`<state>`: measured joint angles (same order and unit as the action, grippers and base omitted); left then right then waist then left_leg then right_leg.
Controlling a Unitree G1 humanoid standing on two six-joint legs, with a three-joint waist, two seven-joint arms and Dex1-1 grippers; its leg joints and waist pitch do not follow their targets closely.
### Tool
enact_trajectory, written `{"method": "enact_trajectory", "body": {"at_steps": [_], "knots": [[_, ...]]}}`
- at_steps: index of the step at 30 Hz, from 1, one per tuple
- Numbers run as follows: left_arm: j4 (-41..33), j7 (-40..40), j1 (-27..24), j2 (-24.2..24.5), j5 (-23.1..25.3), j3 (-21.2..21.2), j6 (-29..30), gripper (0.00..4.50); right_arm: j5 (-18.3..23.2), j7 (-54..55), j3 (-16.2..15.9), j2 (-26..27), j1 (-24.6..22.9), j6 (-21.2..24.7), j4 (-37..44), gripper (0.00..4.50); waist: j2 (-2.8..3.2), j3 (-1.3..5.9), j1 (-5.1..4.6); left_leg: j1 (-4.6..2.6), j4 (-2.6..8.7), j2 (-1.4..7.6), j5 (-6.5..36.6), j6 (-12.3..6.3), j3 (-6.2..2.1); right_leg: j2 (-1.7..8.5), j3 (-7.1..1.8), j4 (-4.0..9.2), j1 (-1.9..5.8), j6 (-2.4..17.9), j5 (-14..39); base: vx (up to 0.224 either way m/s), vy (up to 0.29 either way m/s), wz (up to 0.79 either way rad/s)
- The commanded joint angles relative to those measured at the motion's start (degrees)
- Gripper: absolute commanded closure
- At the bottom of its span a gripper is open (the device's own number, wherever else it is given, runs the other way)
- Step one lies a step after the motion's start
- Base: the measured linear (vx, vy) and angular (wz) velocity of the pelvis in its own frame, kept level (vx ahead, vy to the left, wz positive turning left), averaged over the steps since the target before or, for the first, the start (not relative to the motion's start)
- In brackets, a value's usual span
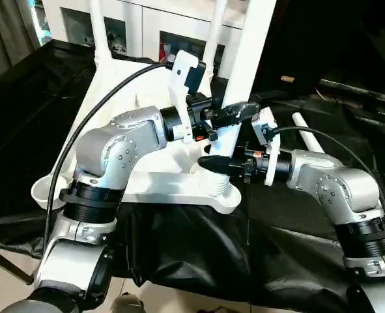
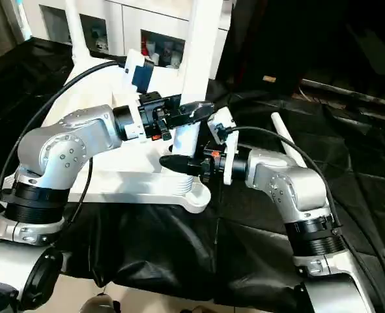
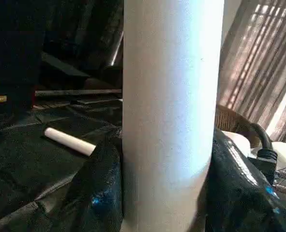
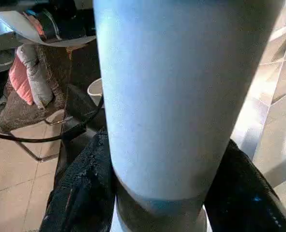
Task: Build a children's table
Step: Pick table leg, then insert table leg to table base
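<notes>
Black cloth drapes my counter [image 1: 179, 248]. Both my left hand [image 1: 234, 117] and right hand [image 1: 213, 164] clamp the upright leg [image 1: 247, 59]; my left wrist view reveals a loose leg [image 3: 69, 140].

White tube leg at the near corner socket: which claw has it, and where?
Both. The left claw grips the white tapered plastic tube leg on its lower shaft; the right claw grips below that, just above the socket.

2 silver arms with black-fingered grippers

Each forearm is a rounded silver casting dotted with small screws, joined by ribbed black rings to white lower segments. A black cable [image 1: 81, 134] loops along the left arm, another [image 2: 290, 140] over the right. White wrist brackets carry cameras; glossy black fingers [image 3: 101, 193] show blue glints.
</notes>
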<state>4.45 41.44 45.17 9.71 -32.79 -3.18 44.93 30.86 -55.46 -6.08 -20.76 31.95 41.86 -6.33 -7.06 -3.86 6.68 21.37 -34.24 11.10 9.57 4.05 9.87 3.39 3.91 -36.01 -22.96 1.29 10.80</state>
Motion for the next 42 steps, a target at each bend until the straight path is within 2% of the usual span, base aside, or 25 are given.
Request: {"method": "enact_trajectory", "body": {"at_steps": [1,5,7,11,12,14,15,16,18,19,22,23,25,27,29,30,31,32,33,35,36,37,38,39,42], "knots": [[0.16,1.19,0.46,-1.07,-1.19,-0.02,0.06,2.06,-0.87,1.33,1.67,-0.6,1.35,-0.81,-1.73,2.59,0.09,4.32,0.2,-0.68,3.37,2.07,5.84,1.24,-0.42,4.72,-2.8,4.2,3.27,7.48,10.42,0.0,0.0,0.0],[-0.29,0.81,0.32,-1.03,-1.07,0.15,-0.16,1.64,-0.88,1.55,1.87,-0.47,1.35,-1.03,-1.79,2.59,0.02,4.35,0.27,-0.68,3.36,2.1,5.61,1.23,-0.42,4.73,-2.8,4.07,3.31,7.82,9.59,0.0,0.0,0.0],[0.69,-2.0,0.36,-2.57,0.08,2.06,-4.12,1.52,-0.88,2.41,2.45,0.06,1.34,-1.55,-2.03,2.59,0.07,4.35,0.27,-0.67,3.33,2.14,5.64,1.16,-0.42,4.82,-2.82,4.13,3.29,7.93,9.35,0.0,0.0,0.0],[1.29,-1.76,0.1,-5.94,-3.98,7.89,-10.29,1.48,-1.95,6.88,4.07,2.12,0.89,-3.55,-3.35,2.59,-0.07,4.36,0.24,-0.59,3.31,2.01,5.84,1.27,-0.39,4.81,-2.78,4.23,3.42,7.96,9.8,0.0,0.0,0.0],[1.62,-2.04,0.22,-6.8,-5.59,10.02,-11.41,1.48,-2.89,9.64,4.85,3.22,0.85,-4.9,-4.76,2.59,0.16,4.3,0.2,-0.54,3.37,2.03,5.92,1.42,-0.4,4.9,-2.82,4.24,3.28,7.89,9.97,0.0,0.0,0.0],[1.76,-1.64,0.09,-6.23,-5.84,10.67,-11.48,1.48,-4.58,13.57,5.71,4.44,0.83,-7.14,-7.01,2.59,0.16,4.36,0.06,-0.64,3.35,1.94,6.46,2.14,-0.35,4.86,-2.75,4.26,3.16,8.01,10.68,0.0,0.0,0.0],[1.71,-1.01,-0.14,-5.6,-5.29,10.26,-11.77,1.48,-5.25,15.17,6.07,4.89,0.83,-8.07,-7.97,2.59,0.48,4.35,0.02,-0.78,3.47,2.01,6.79,2.52,-0.41,4.77,-2.75,4.31,2.98,7.78,10.8,0.0,0.0,0.0],[1.57,0.28,-0.56,-4.49,-4.19,9.15,-12.2,1.48,-5.92,16.74,6.43,5.29,0.83,-9.03,-8.98,2.59,0.4,4.41,-0.06,-0.82,3.48,1.98,6.7,2.61,-0.43,4.69,-2.74,4.22,3.02,7.55,10.62,0.0,0.0,0.0],[2.42,6.59,-2.96,0.87,3.42,1.69,-16.35,1.48,-9.32,23.52,7.65,6.32,0.91,-13.53,-12.96,2.59,0.92,4.37,-0.22,-0.97,3.72,1.97,6.85,3.17,-0.42,4.53,-2.83,4.21,2.79,6.31,10.79,0.0,0.0,0.0],[2.42,6.59,-2.96,0.87,3.42,1.69,-16.35,1.48,-9.32,23.52,7.65,6.32,0.91,-13.53,-12.96,2.59,0.87,4.43,-0.17,-1.05,3.8,2.04,6.66,3.24,-0.56,4.6,-2.8,4.29,2.87,5.78,10.74,0.0,0.0,0.0],[8.27,12.17,-5.35,7.03,15.12,-8.39,-25.98,1.48,-11.96,28.85,9.1,6.63,1.04,-16.83,-16.12,2.59,1.43,4.36,-0.4,-1.18,3.92,2.02,7.26,3.92,-0.41,4.3,-3.01,4.08,2.76,4.98,9.38,0.0,0.0,0.0],[11.02,14.56,-6.25,8.81,18.38,-11.4,-29.74,1.48,-11.88,29.22,9.86,6.94,0.91,-18.34,-16.44,2.59,1.21,4.45,-0.41,-1.14,3.98,1.97,7.62,4.01,-0.42,4.37,-3.06,4.13,2.93,4.39,9.7,0.0,0.0,0.0],[14.27,18.18,-7.52,11.04,21.49,-14.9,-33.46,1.48,-12.39,28.85,10.04,6.86,0.26,-20.86,-16.17,2.59,1.98,4.58,-0.33,-1.24,4.07,2.02,7.97,4.38,-0.62,4.58,-3.07,3.97,2.88,4.38,8.92,0.0,0.0,0.0],[15.04,19.47,-7.9,11.59,21.65,-15.6,-33.67,1.48,-12.86,28.21,9.63,6.52,-0.33,-21.78,-15.52,2.59,1.8,4.66,-0.5,-1.17,4.02,2.05,7.87,4.58,-0.52,4.56,-3.06,3.62,3.03,5.75,6.44,0.0,0.0,0.0],[16.63,22.92,-8.39,12.87,21.75,-16.96,-34.09,1.48,-12.67,26.89,9.31,6.03,-1.7,-22.25,-14.06,2.59,2.08,4.6,-0.57,-1.19,3.94,2.05,8.41,4.41,-0.37,4.58,-3.08,3.49,3.08,8.15,4.17,0.0,0.0,0.0],[16.64,22.93,-8.39,12.87,21.75,-16.96,-34.09,1.76,-12.67,26.88,9.31,6.02,-1.7,-22.25,-14.06,2.59,1.96,4.53,-0.55,-1.19,4.0,2.1,9.16,4.1,-0.42,4.67,-3.07,3.48,3.2,8.97,4.65,0.0,0.0,0.0],[18.29,24.54,-8.16,13.37,22.34,-17.46,-34.82,1.83,-12.54,26.87,9.33,5.95,-2.24,-22.5,-13.87,2.59,2.47,4.47,-0.51,-1.2,4.04,2.14,9.55,4.12,-0.47,4.77,-3.09,3.45,3.17,9.31,4.86,0.0,0.0,0.0],[19.72,25.08,-7.82,13.54,22.87,-17.71,-35.48,1.83,-12.82,27.03,9.24,5.9,-2.47,-22.82,-13.98,2.59,2.17,4.34,-0.53,-1.27,4.04,2.08,10.49,3.88,-0.36,4.67,-3.1,3.79,3.04,9.3,6.31,0.0,0.0,0.0],[19.99,25.17,-7.75,13.57,22.98,-17.76,-35.62,1.89,-12.89,27.06,9.21,5.89,-2.51,-22.89,-14.0,2.59,2.57,4.32,-0.56,-1.36,4.11,2.08,11.66,3.94,-0.39,4.72,-3.12,4.03,2.97,9.23,7.86,0.0,0.0,0.0],[22.06,26.26,-7.2,13.76,23.85,-18.22,-37.21,2.03,-13.3,27.19,9.02,5.84,-2.7,-23.59,-14.31,2.59,2.64,4.25,-0.49,-1.32,4.15,2.04,12.48,3.9,-0.49,4.85,-3.12,4.24,3.03,9.06,10.26,0.0,0.0,0.0],[24.24,27.39,-6.6,14.26,25.0,-18.95,-38.4,2.19,-13.57,27.17,8.96,5.9,-3.03,-23.99,-14.28,2.59,3.47,4.3,-0.41,-1.48,4.17,2.06,12.93,4.07,-0.6,4.92,-3.18,4.21,2.93,8.89,11.09,0.0,0.0,0.0],[26.82,29.06,-5.91,15.22,26.66,-19.95,-39.75,2.29,-13.91,26.97,8.83,6.04,-3.65,-24.37,-13.83,2.59,3.0,4.27,-0.56,-1.44,4.18,2.04,13.19,3.99,-0.52,4.76,-3.18,4.4,2.9,8.62,11.21,0.0,0.0,0.0],[26.89,29.11,-5.89,15.25,26.71,-19.98,-39.78,2.29,-13.92,26.96,8.82,6.04,-3.67,-24.37,-13.8,2.59,3.0,4.27,-0.56,-1.44,4.18,2.04,13.19,3.99,-0.52,4.76,-3.18,4.4,2.9,8.62,11.21,0.0,0.0,0.0],[27.94,29.69,-5.62,15.85,27.66,-20.4,-40.12,2.36,-14.08,26.82,8.71,6.1,-4.11,-24.41,-13.27,2.59,3.42,4.3,-0.53,-1.45,4.24,2.1,13.21,4.06,-0.6,4.84,-3.22,4.24,2.98,8.74,10.69,0.0,0.0,0.0],[29.95,28.99,-5.05,16.06,28.94,-20.61,-41.52,2.73,-14.23,26.74,8.56,6.05,-4.58,-24.61,-12.72,2.59,3.59,4.41,-0.49,-1.37,4.12,2.16,12.05,3.59,-0.57,4.89,-3.2,3.93,3.08,10.05,8.06,0.0,0.0,0.0]]}}
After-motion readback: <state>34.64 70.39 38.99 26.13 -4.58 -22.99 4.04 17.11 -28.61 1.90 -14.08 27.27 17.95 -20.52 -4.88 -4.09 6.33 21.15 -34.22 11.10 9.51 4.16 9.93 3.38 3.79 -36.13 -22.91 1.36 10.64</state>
